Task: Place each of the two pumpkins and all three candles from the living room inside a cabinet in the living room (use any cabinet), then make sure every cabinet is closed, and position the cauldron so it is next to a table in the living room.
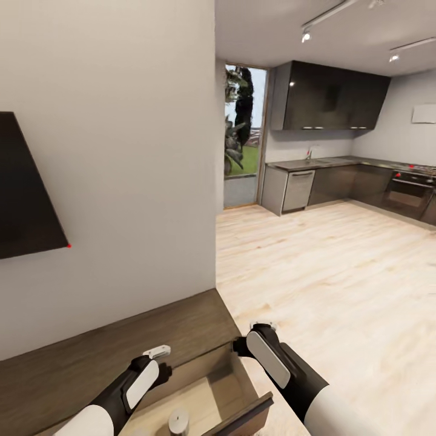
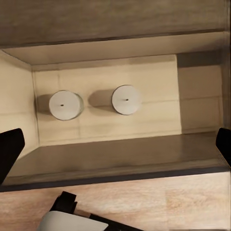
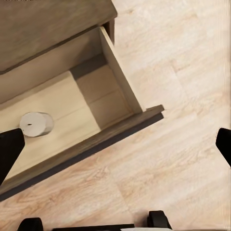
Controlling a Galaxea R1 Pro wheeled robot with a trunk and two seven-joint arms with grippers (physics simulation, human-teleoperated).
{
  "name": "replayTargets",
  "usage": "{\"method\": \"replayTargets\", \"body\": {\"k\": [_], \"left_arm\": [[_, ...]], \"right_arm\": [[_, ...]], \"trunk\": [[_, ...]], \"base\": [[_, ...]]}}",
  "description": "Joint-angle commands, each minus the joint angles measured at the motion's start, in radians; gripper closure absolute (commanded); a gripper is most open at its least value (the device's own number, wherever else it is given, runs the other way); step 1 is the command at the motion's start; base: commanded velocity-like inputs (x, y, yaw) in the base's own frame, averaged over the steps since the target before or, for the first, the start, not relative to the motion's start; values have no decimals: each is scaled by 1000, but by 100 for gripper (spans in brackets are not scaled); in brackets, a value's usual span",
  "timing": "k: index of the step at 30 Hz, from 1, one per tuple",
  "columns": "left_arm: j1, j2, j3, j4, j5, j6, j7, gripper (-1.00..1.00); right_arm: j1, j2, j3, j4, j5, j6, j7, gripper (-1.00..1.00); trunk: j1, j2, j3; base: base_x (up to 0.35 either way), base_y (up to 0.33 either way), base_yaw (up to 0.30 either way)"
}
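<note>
The cabinet [image 1: 121, 348] is a low dark brown unit against the wall, and its end drawer [image 1: 239, 418] is pulled out, showing a pale wood interior. In the left wrist view two stubby beige candles [image 2: 64, 105] [image 2: 126, 99] stand side by side on the drawer floor. The head view catches both candles, one cut off at the bottom edge, and the right wrist view one candle [image 3: 36, 124]. My left gripper [image 2: 115, 147] hangs open above the drawer, empty. My right gripper [image 3: 115, 144] is open over the drawer's front corner and the floor. The pumpkins and the cauldron are out of view.
A white wall with a dark flat panel [image 1: 24, 188] rises behind the cabinet. Light wood floor [image 1: 339, 284] stretches to the right toward a kitchen with dark cupboards [image 1: 330, 97], a counter and an oven [image 1: 409, 191]. A glass door [image 1: 242, 133] stands at the back.
</note>
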Motion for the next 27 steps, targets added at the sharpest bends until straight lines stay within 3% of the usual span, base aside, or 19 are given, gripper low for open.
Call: {"method": "replayTargets", "body": {"k": [1,27], "left_arm": [[-1,0,-5,-2,10,2,9,-100],[-1,-2,-5,-2,10,1,9,-100]], "right_arm": [[-1,0,2,-1,-8,1,-9,-100],[-1,0,2,-1,-8,2,-10,-100]], "trunk": [[0,-1,-1],[0,-1,-1]], "base": [[0,0,-278],[0,0,-278]]}}
